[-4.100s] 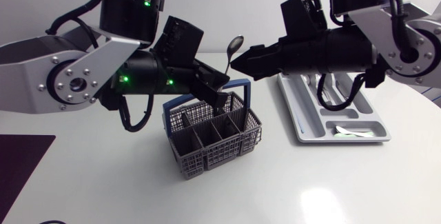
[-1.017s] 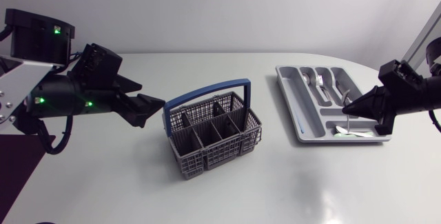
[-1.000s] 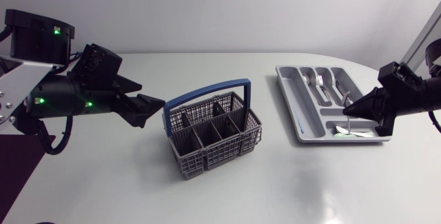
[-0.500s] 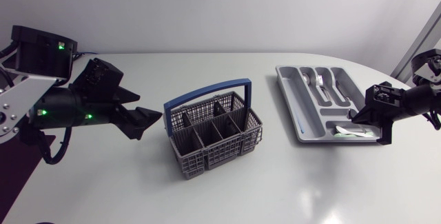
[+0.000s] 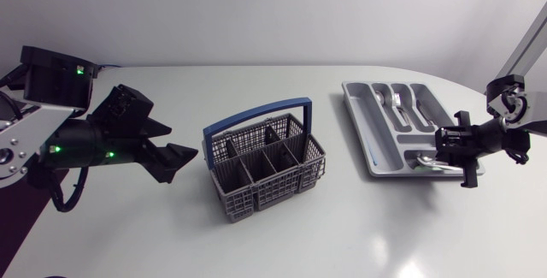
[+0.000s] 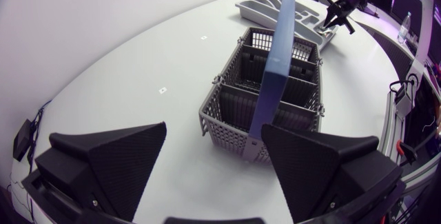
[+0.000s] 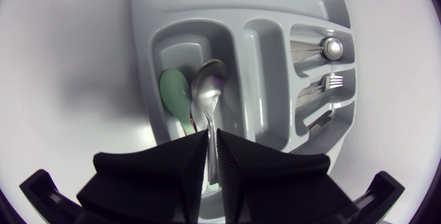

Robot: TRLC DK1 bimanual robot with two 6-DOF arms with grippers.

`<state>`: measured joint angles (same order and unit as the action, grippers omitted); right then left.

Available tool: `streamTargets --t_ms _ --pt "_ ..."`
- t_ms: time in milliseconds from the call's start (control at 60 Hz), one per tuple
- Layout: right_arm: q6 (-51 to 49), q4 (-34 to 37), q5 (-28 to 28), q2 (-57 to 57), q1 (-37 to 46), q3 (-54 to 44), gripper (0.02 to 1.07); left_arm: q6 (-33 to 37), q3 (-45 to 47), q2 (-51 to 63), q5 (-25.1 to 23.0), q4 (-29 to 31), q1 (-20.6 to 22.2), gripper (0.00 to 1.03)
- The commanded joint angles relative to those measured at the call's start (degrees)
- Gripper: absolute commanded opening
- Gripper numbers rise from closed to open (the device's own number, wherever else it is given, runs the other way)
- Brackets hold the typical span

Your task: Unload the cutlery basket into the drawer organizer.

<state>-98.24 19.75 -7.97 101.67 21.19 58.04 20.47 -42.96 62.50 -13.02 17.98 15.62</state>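
The blue-handled cutlery basket (image 5: 265, 168) stands mid-table, with the left gripper (image 5: 181, 162) just left of it, spread wide and empty. At right, the drawer organizer (image 5: 357, 128) holds a fork (image 7: 333, 81) and a pale green utensil (image 7: 175, 94). Over the utensil's near compartment, the right gripper (image 7: 211, 136) pinches a spoon (image 7: 207, 86) by its handle.

Your head camera sits fixed above the table (image 5: 282, 244) and looks down from well back, so both arms show coming in from the sides. Your left wrist camera looks low across the table over the left claw (image 6: 213, 133). The basket (image 6: 234, 107) stands just ahead of its fingers, and the organizer (image 6: 258, 7) lies well beyond it, with the right claw (image 6: 337, 14) over it. Your right wrist camera faces straight down from very near, so the organizer's compartments under the right claw fill it. All three views share the organizer; the head and left wrist views also share the basket.
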Motion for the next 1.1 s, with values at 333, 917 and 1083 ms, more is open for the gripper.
streamTargets --t_ms 333,917,1083 --pt "9.4 -1.6 -3.1 -11.6 -2.1 -3.0 0.58 1.4 3.7 -2.6 -0.5 0.6 -0.4 0.97" --pt "56.0 -2.0 -10.9 -17.3 -24.4 -5.8 0.57 4.2 5.4 -2.0 -3.1 6.3 3.3 0.95" --pt "64.7 -6.3 -9.0 -13.1 -31.6 -5.0 0.57 5.1 5.3 1.8 -3.1 6.3 5.0 0.95"
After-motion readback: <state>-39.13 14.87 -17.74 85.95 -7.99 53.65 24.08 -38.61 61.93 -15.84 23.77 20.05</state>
